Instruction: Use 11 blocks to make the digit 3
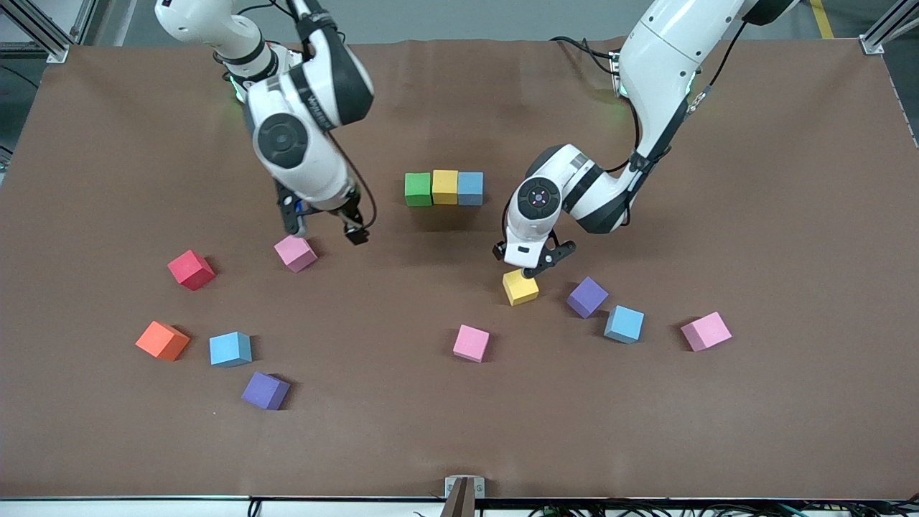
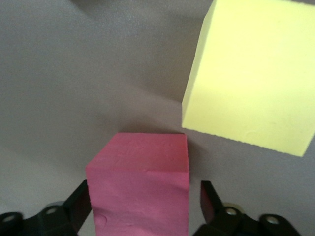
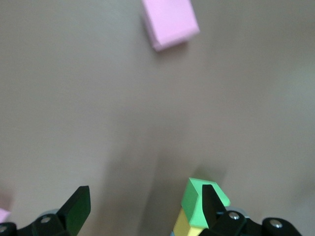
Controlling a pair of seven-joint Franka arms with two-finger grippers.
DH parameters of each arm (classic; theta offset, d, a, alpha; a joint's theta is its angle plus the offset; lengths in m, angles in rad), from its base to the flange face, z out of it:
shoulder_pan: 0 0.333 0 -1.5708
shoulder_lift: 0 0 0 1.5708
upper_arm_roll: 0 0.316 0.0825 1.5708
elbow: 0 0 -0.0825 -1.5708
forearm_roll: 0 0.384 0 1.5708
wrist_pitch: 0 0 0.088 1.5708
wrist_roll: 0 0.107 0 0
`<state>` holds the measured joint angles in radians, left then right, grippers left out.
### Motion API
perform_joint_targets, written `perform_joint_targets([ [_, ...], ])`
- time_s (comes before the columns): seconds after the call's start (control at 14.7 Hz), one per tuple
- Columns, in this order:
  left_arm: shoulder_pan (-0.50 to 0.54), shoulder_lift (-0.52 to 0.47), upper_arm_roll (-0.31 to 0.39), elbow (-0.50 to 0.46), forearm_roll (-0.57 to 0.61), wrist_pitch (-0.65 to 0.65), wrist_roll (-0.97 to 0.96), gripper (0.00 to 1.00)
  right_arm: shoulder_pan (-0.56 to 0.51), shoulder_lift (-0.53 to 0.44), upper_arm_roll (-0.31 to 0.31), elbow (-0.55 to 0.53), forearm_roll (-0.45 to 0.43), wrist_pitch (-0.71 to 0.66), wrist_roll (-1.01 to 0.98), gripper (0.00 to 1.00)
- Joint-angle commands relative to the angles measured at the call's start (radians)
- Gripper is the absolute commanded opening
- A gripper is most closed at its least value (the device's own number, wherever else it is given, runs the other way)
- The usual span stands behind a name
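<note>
Left gripper (image 1: 518, 263) straddles a red cube (image 2: 140, 182) — jaws spread, not yet clamped
Right gripper (image 1: 327, 233) (fingers wide apart) hovers over bare table (image 1: 459, 431) beside a pink cube (image 1: 295, 253).

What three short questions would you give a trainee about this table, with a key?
1. How many cubes form the touching row?
2. What colour is the end cube of that row toward the right arm's end of the table? A green, B red, C orange.
3. True or false: the right gripper has its fingers shut on a cube.

Key: 1 three; 2 A; 3 false, its fingers are open and hold nothing.
</note>
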<state>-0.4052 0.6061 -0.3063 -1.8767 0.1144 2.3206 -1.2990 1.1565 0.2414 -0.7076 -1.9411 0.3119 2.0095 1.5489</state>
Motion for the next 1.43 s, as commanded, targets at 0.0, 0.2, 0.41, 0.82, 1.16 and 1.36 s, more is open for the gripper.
perform_joint_targets([
  [0.0, -0.001, 0.001, -0.001, 0.016, 0.021, 0.000, -0.014, 0.47, -0.116, 0.015, 0.007, 0.059, -0.013, -0.017, -0.236, 1.00],
  [0.2, 0.003, -0.022, -0.002, 0.016, 0.018, -0.018, -0.041, 0.23, -0.230, 0.082, 0.011, 0.120, -0.005, -0.015, -0.455, 1.00],
  [0.41, 0.003, -0.064, -0.008, 0.022, 0.008, -0.052, -0.117, 0.14, -0.280, 0.107, 0.011, 0.155, -0.005, -0.015, -0.607, 1.00],
  [0.82, 0.017, -0.086, -0.010, 0.177, -0.013, -0.245, -0.192, 0.10, -0.421, 0.162, 0.016, 0.223, -0.002, -0.012, -0.953, 1.00],
  [1.16, 0.023, -0.043, 0.003, 0.254, -0.084, -0.244, -0.463, 0.08, -0.474, 0.297, 0.040, 0.295, 0.031, 0.014, -1.059, 1.00],
  [1.36, 0.019, 0.003, 0.003, 0.332, -0.076, -0.242, -0.647, 0.08, -0.543, 0.386, 0.071, 0.350, 0.131, 0.051, -1.156, 1.00],
])
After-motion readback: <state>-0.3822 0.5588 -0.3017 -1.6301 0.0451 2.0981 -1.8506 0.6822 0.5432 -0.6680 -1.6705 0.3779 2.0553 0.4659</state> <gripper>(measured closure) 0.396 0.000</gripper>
